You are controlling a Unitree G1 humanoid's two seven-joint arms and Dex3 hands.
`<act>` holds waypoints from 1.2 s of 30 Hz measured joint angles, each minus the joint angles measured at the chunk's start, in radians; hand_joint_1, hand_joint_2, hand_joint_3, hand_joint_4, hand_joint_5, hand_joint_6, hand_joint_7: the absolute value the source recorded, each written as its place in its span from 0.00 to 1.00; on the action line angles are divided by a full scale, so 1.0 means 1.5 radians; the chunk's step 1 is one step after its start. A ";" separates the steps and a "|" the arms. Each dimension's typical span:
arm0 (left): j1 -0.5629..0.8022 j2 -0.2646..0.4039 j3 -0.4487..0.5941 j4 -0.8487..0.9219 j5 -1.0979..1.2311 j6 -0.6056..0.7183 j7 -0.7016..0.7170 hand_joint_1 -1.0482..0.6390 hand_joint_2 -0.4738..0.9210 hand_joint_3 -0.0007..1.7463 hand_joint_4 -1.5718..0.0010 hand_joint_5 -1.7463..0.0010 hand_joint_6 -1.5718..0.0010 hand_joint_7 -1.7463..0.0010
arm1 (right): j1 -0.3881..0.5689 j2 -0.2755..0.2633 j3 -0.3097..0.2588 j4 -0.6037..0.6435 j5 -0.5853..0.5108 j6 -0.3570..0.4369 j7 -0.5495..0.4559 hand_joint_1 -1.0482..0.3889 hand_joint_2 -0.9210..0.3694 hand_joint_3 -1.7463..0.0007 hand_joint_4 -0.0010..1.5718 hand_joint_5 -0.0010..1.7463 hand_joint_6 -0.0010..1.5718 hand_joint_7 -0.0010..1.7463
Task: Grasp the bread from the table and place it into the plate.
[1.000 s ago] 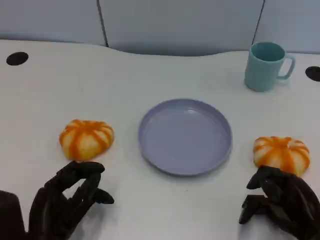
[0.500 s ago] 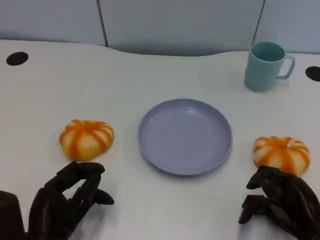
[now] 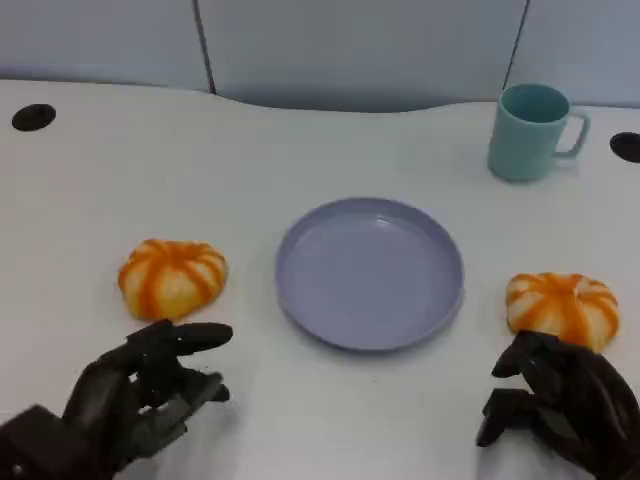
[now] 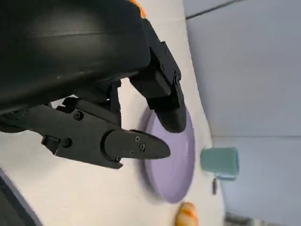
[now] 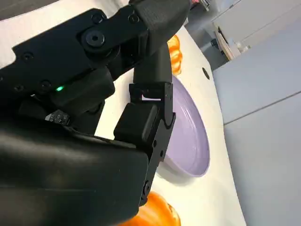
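Stage: reach toward bread, judged from both hands held empty above the table [image 3: 90, 170] and the plate [image 3: 370, 272] bare.
Left hand [image 3: 135, 395]: fingers spread and partly bent, holding nothing, low over the tabletop.
Left bun [image 3: 172, 277]: just beyond the left fingertips, a little toward the robot's left of them, apart from them by a strip of bare table.
Right hand [image 3: 560, 400]: fingers curled inward around nothing.
Right bun [image 3: 562, 307]: directly ahead of the right hand, close against its knuckles; contact or gap not distinguishable.
Plate position: ahead of and between the two hands, inward of each bun.
Mug [image 3: 532, 131]: well beyond the right hand, past the plate's far right edge.
Recommended grasp: probably with the left hand, already spread; advance over the left bun, lower from above, close on opposite flanks of the dome.
Grip force: light, since bread looks soft and likely to dent.
Transfer: lift clear of the raised plate rim before moving inward; release near the plate's middle.
Caution: sliding approach along the table likely to push the bun away.
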 measured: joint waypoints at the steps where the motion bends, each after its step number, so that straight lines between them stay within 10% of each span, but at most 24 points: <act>1: 0.000 0.007 -0.003 0.000 0.019 -0.019 0.006 0.35 1.00 0.08 0.64 0.65 0.62 0.99 | 0.000 0.000 0.000 0.000 0.000 0.000 0.000 0.12 0.10 1.00 0.91 0.47 0.78 0.48; 15: -0.032 0.153 -0.023 -0.070 0.404 -0.149 0.233 0.25 1.00 0.02 0.87 0.79 0.79 1.00 | 0.000 0.008 0.001 -0.008 -0.002 0.007 -0.007 0.12 0.09 1.00 0.91 0.47 0.74 0.53; 36: -0.152 0.276 -0.140 -0.183 0.584 0.140 0.149 0.19 0.96 0.00 0.96 0.94 0.87 1.00 | -0.001 0.011 0.002 -0.005 -0.003 0.005 -0.007 0.12 0.10 1.00 0.90 0.48 0.75 0.52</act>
